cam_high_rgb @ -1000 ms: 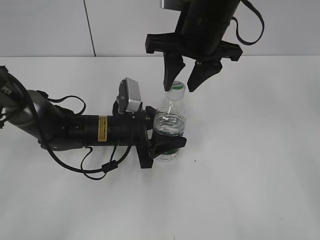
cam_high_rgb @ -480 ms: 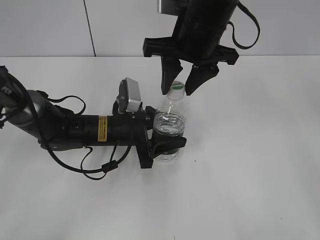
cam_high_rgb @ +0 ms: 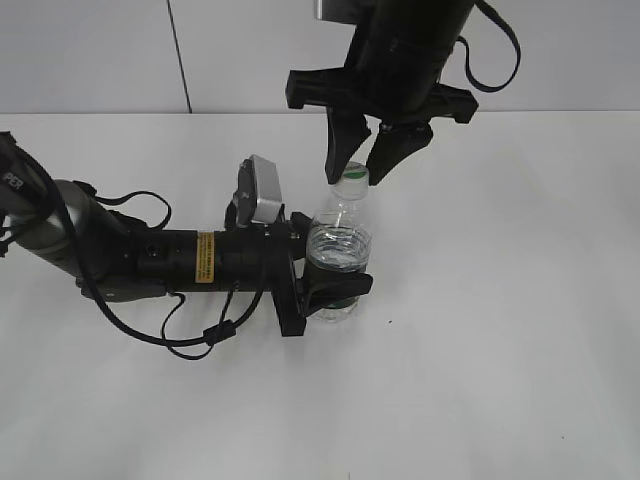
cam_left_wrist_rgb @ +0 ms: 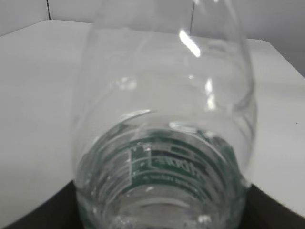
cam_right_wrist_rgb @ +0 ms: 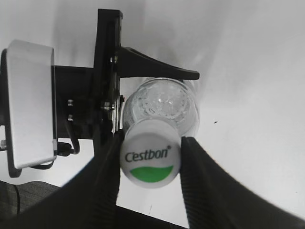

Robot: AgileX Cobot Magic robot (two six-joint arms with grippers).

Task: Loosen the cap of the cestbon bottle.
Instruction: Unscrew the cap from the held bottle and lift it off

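Note:
The cestbon bottle (cam_high_rgb: 340, 245) stands upright on the white table, clear, with a dark green label low on its body (cam_left_wrist_rgb: 167, 167). My left gripper (cam_high_rgb: 325, 258) reaches in from the left and is shut on the bottle's body, one black finger (cam_right_wrist_rgb: 157, 69) along its far side. The cap (cam_right_wrist_rgb: 150, 158) is white with a green patch and the word Cestbon on top. My right gripper (cam_right_wrist_rgb: 151, 145) hangs over it from above, with a ribbed finger pressed against each side of the cap (cam_high_rgb: 352, 174).
The left arm (cam_high_rgb: 150, 260) lies low across the table's left half with loose cables (cam_high_rgb: 190, 335) and a grey camera block (cam_high_rgb: 262, 190). A wall (cam_high_rgb: 100, 50) rises behind the table's back edge. White tabletop (cam_high_rgb: 500, 330) lies to the right of the bottle and in front of it.
The right gripper's fingers have closed in from a wider gap until they meet the cap's sides. The left gripper and the bottle have stayed put.

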